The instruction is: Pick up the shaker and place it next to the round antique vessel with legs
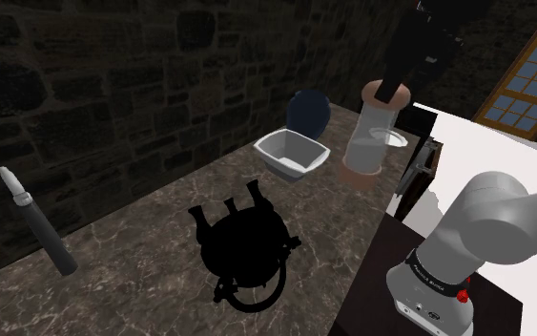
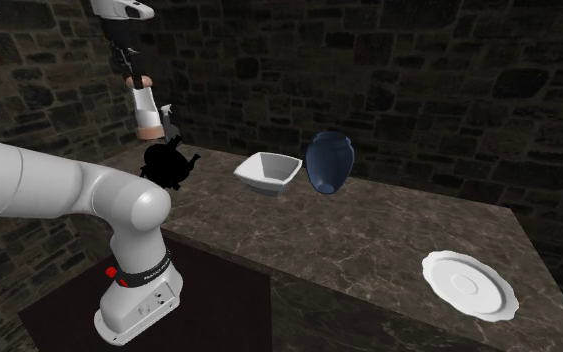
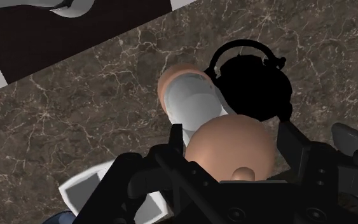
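Tan-capped shaker [image 1: 369, 138]: a pale grey body between two tan ends. It hangs clear of the table [image 1: 133, 253], right of centre near the top of the shoulder view. In the second exterior view it is at the upper left.
Handling: probably light and stiff. The smooth body looks slippery and may be breakable, so it calls for a soft set-down.
Where to hold: the top cap seems the best place, since it is easier to grip than the slick body. Held that high, though, the long body could swing or twist.
Black pincer [image 1: 388, 92]: points downward and is clamped on the shaker's top cap. The wrist view shows it closed on both sides of the cap.
Arm [image 1: 495, 224]: it rises from the stand [image 1: 381, 272] at the lower right of the shoulder view and bends up out of the frame. The hand comes back in from the top edge.
Vessel [image 1: 242, 243]: a black round pot lying on the table at lower centre, with its legs towards the wall. In the wrist view it sits just beyond the shaker's lower end.
Farther back: a white square bowl [image 1: 290, 153], then a dark blue vase [image 1: 309, 113] by the stone wall.
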Available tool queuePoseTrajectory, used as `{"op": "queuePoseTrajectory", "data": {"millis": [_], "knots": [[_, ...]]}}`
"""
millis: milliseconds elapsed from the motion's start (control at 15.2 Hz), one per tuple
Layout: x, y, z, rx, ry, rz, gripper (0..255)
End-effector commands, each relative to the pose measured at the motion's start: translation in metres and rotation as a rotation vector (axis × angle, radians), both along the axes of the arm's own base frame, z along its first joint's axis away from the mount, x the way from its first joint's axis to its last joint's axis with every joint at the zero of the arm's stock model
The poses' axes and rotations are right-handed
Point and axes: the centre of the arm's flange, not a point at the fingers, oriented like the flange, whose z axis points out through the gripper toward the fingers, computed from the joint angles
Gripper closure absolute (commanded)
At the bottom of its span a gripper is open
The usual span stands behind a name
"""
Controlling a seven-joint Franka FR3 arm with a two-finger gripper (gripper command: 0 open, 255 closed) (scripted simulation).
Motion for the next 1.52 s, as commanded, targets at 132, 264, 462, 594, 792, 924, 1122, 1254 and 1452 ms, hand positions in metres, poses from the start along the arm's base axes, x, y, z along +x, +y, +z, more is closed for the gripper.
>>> {"op": "queuePoseTrajectory", "data": {"millis": [132, 264, 462, 594, 792, 924, 1122, 1254, 1452], "knots": [[-0.03, 0.046, 0.0, 0.0, 0.001, -0.001, 255], [-0.043, 0.069, 0.0, 0.0, 0.001, -0.001, 255], [-0.063, 0.103, 0.0, 0.0, 0.001, -0.001, 255], [-0.076, 0.126, 0.0, 0.0, 0.001, -0.001, 255], [-0.082, 0.138, -0.01, 0.0, 0.001, -0.001, 255], [-0.082, 0.138, -0.021, 0.0, 0.001, -0.001, 255], [-0.082, 0.138, -0.037, 0.0, 0.001, -0.001, 255], [-0.082, 0.138, -0.047, 0.0, 0.001, -0.001, 255], [-0.082, 0.138, -0.063, 0.0, 0.001, -0.001, 255]]}}
